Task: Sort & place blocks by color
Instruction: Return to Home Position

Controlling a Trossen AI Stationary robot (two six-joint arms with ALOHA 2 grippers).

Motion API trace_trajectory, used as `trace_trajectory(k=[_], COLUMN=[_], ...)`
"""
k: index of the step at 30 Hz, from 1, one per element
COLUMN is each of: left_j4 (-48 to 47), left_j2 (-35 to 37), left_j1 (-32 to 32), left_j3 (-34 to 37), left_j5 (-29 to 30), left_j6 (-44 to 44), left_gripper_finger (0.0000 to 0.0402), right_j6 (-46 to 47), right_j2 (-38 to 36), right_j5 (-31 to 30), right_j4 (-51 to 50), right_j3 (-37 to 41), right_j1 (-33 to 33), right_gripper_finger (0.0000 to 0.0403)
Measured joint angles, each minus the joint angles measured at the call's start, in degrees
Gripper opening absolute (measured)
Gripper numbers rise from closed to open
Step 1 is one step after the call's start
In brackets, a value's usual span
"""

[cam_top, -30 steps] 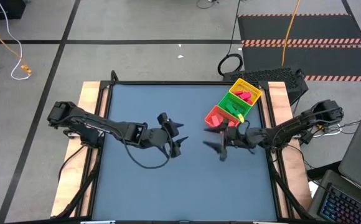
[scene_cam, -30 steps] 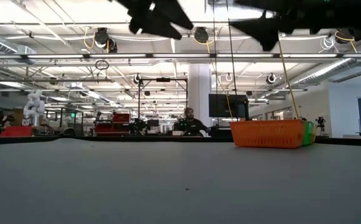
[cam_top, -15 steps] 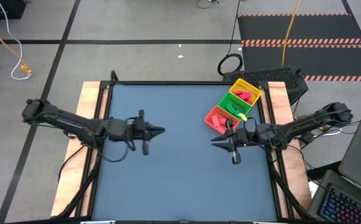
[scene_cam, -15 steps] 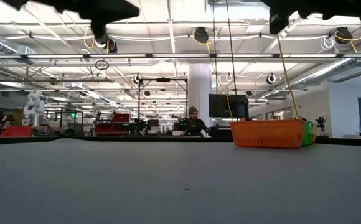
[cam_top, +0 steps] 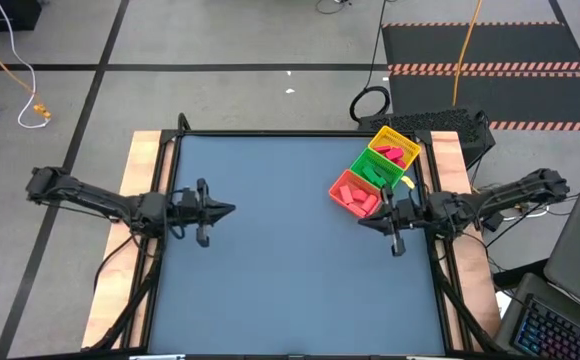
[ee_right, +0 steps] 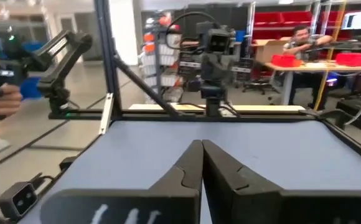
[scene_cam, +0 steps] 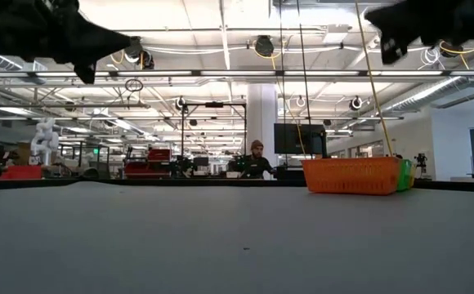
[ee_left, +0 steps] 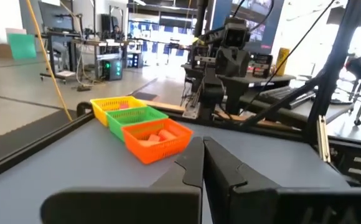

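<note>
Light falls evenly from overhead in the high view: the table reads as a flat, matte blue-grey with no glare, and the arms cast only faint, soft shadows.

In the low view the ceiling lights blaze from 10 to 2 o'clock and wash the ceiling white. Against them the left arm at 10 o'clock and the right arm at 1 o'clock are black silhouettes. The tabletop lies dim grey below, and the tray glows orange at 3 o'clock.

In the wrist views the left gripper and right gripper are dark masses at 6 o'clock with a pale sheen along their edges. Brightness bleaches the left wrist view at 2 o'clock.
</note>
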State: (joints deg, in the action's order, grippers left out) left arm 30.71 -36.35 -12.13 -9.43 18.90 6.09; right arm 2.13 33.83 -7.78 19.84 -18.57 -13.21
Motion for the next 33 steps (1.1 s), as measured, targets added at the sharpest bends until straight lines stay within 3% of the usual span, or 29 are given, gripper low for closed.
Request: trace_trajectory(k=[6,16,29,33], left_j4=[2.9,2.5,-8.5,-12.1], left_j2=[3.6,9.7,20.5,23.7], left_j1=[0.0,0.0,0.1,1.1], left_j3=[4.7,8.9,8.9,8.9], left_j5=[-1.1,-6.4,-8.9,-11.1], left_j6=[-0.2,-1.4,-2.9,-2.9], left_gripper_finger=[0.0001,0.0001,0.0000,0.0000], right_j6=[4.4,2.2,1.5,1.3], right_j2=[-9.8,-20.4,-33.4,-33.6], right_j5=[-2.7,4.4,5.0,4.9], right_j4=[14.4,9.5,-0.7,-3.9], right_j3=[17.4,16.4,16.5,16.4], right_j1=[2.2,4.8,5.8,6.1], right_gripper_finger=[0.0000,0.0000,0.0000,0.0000])
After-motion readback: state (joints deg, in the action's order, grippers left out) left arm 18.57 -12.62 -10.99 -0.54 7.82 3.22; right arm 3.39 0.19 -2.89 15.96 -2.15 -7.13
